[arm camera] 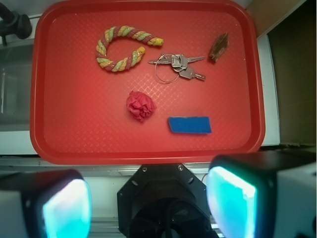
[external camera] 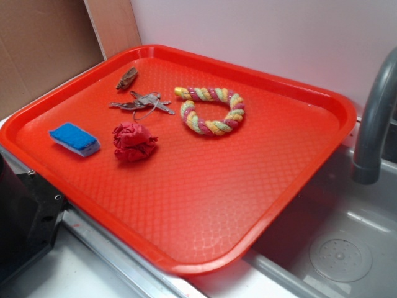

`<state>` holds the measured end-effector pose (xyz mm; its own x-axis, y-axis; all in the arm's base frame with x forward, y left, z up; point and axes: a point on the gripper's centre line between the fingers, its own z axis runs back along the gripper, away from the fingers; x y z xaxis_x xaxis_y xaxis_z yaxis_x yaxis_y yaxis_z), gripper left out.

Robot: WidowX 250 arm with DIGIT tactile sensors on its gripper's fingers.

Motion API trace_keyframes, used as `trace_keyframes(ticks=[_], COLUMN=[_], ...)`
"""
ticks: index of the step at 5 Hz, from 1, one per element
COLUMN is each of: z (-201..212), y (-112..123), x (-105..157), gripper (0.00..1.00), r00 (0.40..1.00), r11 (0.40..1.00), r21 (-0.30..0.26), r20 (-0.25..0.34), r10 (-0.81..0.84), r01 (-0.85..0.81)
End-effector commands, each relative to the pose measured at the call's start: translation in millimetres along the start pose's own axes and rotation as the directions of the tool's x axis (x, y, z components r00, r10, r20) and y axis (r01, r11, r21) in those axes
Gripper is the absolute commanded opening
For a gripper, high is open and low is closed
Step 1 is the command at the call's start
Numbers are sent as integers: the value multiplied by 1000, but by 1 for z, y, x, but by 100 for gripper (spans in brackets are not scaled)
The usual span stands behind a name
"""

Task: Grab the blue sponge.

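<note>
A small rectangular blue sponge [external camera: 74,138] with a pale base lies near the left edge of a red plastic tray [external camera: 205,211], just left of a crumpled red cloth ball [external camera: 133,141], the two apart. Farther back sit a bunch of metal keys on a ring [external camera: 141,103] and a small brown object [external camera: 127,78]. Right of them curls a pink, yellow and green twisted rope toy [external camera: 212,110]. In the wrist view, the pincer [arm camera: 148,198] hangs spread wide, empty, short of the tray's near rim.
</note>
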<state>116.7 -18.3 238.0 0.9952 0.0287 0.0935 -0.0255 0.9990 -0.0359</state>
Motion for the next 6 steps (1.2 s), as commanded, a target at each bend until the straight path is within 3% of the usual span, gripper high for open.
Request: trace_keyframes(ticks=[1, 3, 4, 5, 6], z=[0, -4, -23, -36, -56], y=[0, 2, 15, 30, 46], x=[0, -3, 9, 16, 18], gripper=[100, 100, 100, 100, 100], r00=[1000, 994, 944, 850, 695], r11=[1000, 994, 945, 853, 703], r21=[0, -21, -47, -82, -90], r20=[0, 24, 39, 77, 100], r10=[0, 110, 326, 522, 712], r01=[0, -109, -325, -516, -706])
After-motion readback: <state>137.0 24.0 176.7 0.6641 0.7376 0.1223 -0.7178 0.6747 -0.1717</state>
